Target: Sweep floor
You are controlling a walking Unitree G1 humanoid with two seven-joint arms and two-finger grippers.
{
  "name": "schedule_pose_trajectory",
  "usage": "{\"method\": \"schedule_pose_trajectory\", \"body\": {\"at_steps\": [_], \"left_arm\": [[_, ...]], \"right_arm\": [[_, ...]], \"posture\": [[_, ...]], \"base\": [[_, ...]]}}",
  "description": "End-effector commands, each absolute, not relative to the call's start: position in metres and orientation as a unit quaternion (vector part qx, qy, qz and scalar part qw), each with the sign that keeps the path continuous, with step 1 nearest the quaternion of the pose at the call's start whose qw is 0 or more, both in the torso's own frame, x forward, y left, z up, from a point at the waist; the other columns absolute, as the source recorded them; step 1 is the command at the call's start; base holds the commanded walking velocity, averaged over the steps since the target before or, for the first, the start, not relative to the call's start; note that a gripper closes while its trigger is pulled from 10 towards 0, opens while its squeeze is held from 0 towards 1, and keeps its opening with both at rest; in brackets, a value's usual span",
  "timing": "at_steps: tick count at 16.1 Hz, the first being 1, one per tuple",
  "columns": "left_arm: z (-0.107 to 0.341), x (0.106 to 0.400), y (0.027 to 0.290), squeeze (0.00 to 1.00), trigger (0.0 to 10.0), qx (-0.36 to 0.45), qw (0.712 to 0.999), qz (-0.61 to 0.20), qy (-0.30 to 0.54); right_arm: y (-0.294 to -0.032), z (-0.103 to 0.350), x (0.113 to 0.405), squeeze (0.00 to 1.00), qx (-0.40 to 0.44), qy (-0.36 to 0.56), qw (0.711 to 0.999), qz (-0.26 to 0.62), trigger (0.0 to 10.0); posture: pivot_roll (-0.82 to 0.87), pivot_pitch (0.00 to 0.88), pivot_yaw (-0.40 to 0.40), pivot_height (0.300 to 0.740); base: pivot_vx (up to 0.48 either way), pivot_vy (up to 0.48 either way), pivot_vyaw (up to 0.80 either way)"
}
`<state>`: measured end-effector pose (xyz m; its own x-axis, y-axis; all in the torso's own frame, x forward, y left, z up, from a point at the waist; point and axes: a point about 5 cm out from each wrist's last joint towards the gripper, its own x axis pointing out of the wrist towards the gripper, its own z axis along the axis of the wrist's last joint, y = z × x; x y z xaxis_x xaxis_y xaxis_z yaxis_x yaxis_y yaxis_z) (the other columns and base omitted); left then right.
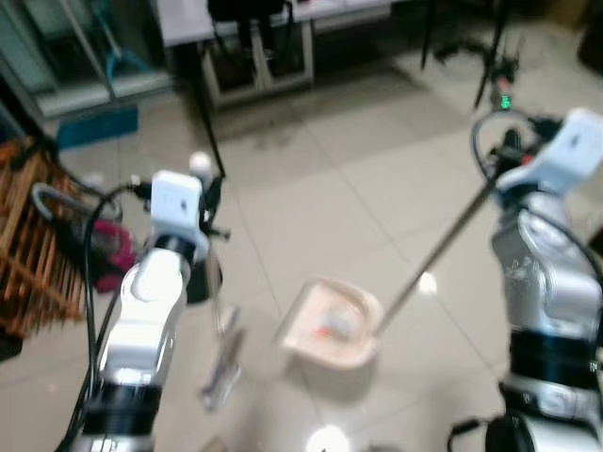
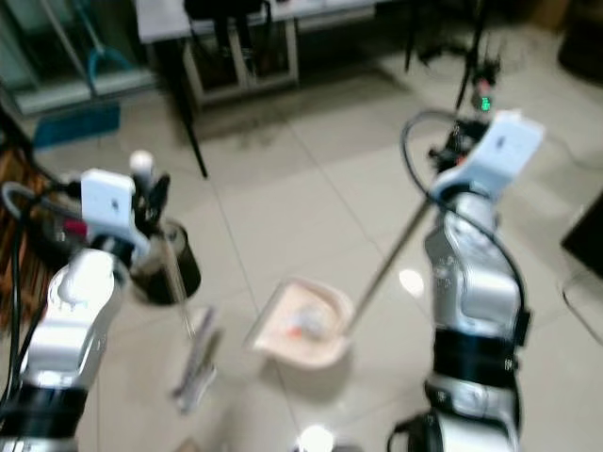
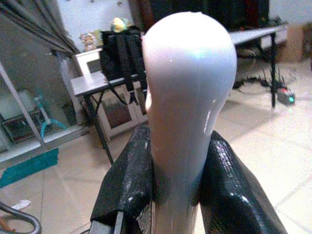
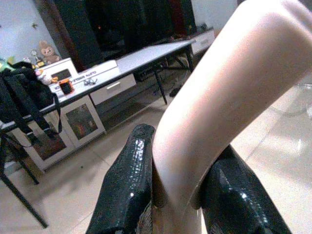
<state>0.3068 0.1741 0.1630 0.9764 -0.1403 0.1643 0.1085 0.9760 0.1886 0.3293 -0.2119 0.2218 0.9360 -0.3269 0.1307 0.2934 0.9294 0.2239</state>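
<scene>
My left gripper [image 3: 178,161] is shut on a broom handle with a rounded white knob [image 3: 187,73], held at my left [image 1: 203,188]. The thin pole runs down to the pale broom head [image 1: 221,372] just above the tiled floor. My right gripper [image 4: 180,161] is shut on the beige handle [image 4: 234,83] of a long-handled dustpan. That handle [image 1: 438,250] slants down to the pan [image 1: 330,325], which is held above the floor between my arms. Some small scraps, one of them orange [image 1: 325,330], lie in the pan. The broom head sits a little to the left of the pan, apart from it.
A black bin [image 2: 174,268] stands by my left arm. A wooden rack [image 1: 28,245] is at the far left. At the back stands a white table [image 1: 188,19] with a black leg [image 1: 207,122], beside a blue mat [image 1: 94,127]. A tripod [image 1: 495,56] is at the back right.
</scene>
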Motion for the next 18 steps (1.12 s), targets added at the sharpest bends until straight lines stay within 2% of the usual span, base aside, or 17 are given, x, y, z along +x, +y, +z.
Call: {"method": "schedule_pose_trajectory", "body": {"at_steps": [1,5,16,18], "left_arm": [[0.172,0.305,0.185,0.00,10.0,0.109,0.987,-0.042,-0.106],[0.170,0.303,0.190,0.00,10.0,0.112,0.988,-0.028,-0.104],[0.166,0.303,0.185,0.00,10.0,0.114,0.988,-0.037,-0.102],[0.166,0.302,0.185,0.00,10.0,0.115,0.987,-0.037,-0.103]], "right_arm": [[-0.197,0.239,0.333,0.00,0.116,-0.113,0.978,-0.129,10.0],[-0.196,0.244,0.339,0.00,0.110,-0.125,0.979,-0.121,10.0],[-0.198,0.258,0.351,0.00,0.110,-0.151,0.975,-0.122,10.0],[-0.199,0.264,0.353,0.00,0.129,-0.166,0.970,-0.120,10.0]], "posture": [[-0.08,0.024,0.062,0.740],[-0.07,0.012,0.049,0.740],[-0.07,0.000,0.052,0.740],[-0.07,0.000,0.050,0.740]], "base": [[0.458,0.000,0.00],[0.461,0.000,0.00],[0.459,0.000,0.77],[0.459,0.000,0.00]]}}
